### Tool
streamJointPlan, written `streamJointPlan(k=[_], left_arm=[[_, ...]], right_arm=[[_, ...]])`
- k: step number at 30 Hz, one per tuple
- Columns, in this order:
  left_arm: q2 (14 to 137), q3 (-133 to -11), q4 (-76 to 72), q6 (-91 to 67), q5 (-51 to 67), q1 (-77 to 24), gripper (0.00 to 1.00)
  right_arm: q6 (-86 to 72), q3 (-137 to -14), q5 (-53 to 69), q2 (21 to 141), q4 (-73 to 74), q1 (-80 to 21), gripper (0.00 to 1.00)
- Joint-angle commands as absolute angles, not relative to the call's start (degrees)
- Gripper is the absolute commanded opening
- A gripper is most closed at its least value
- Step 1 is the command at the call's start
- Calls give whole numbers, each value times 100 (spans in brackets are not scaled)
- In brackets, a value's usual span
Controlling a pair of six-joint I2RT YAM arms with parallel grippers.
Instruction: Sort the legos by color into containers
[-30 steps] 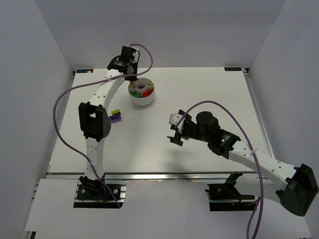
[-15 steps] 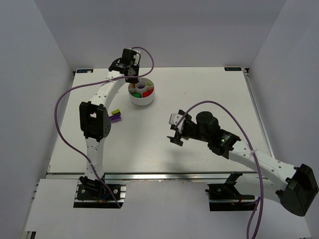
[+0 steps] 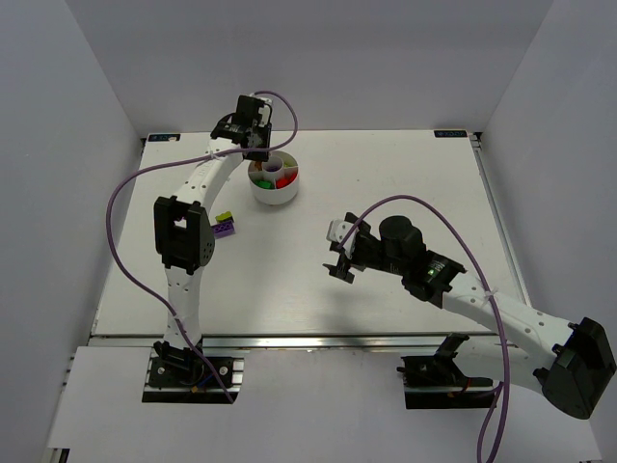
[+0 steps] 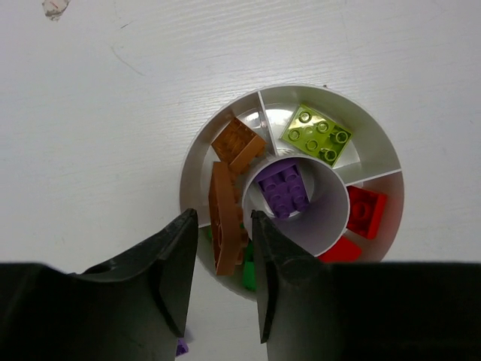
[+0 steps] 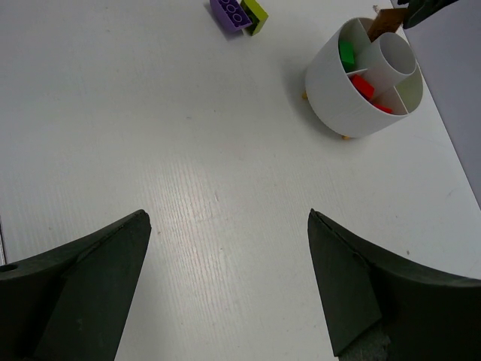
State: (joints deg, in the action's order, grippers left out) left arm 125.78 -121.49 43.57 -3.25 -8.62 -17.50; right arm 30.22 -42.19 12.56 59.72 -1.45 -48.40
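Left wrist view: left jaws over the white dish [image 4: 189,169], an orange brick [image 4: 225,226] between them.
They stand slightly parted, a sliver of gap on each side of that tilted brick, which shares its wedge with a second orange brick [image 4: 238,145]. A purple brick [image 4: 284,186] lies in the centre well. The right jaws gape wide, empty, over the bench [image 5: 188,150], far from a loose purple block [image 5: 231,13].

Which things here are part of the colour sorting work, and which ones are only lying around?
For the job: white dish; inside it orange bricks, purple brick, lime brick, red bricks, green brick; on the table, loose purple brick, loose lime brick.
Just lying about: purple cables, white scrap.
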Motion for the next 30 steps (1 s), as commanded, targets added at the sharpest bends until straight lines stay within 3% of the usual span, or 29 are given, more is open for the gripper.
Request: streamJointPlan(k=[1,4,17,20,21,24,26,27,28,30], left_arm=[[12270,-12120,4245,-360,-1072,-1749,46],[12234,-12103,4236,-378,-1134,-1749,52],[11655,-11655,4025,-343,-1414,-1740,51],[11087,-10849,3684,-474,-1608,-1705,36],[10874,-10498,3265,-544,-1626,-1662,24],[10048,-9144,2596,-1097,-1155,-1128,22],[9687,-8282,2339,-1710,-749,-775,30],[9355,-8018,2103,-1914,-556,-434,42],[9195,-7763,2014,-2081,-362,-300,65],[8853,-7226,1969,-2381,-343,-63,85]], right_arm=[[3032,-4245,1283,5950,-281,-4834,89],[3032,-4236,1283,5941,-281,-4834,89],[3032,-4245,1274,5950,-281,-4825,90],[3023,-4245,1266,5933,-281,-4834,89],[3023,-4245,1274,5924,-273,-4834,89],[3006,-4245,1266,5889,-281,-4825,89],[2971,-4236,1266,5880,-299,-4825,89],[2971,-4236,1266,5862,-316,-4808,90],[2971,-4236,1283,5862,-316,-4808,89],[2979,-4228,1292,5862,-316,-4790,90]])
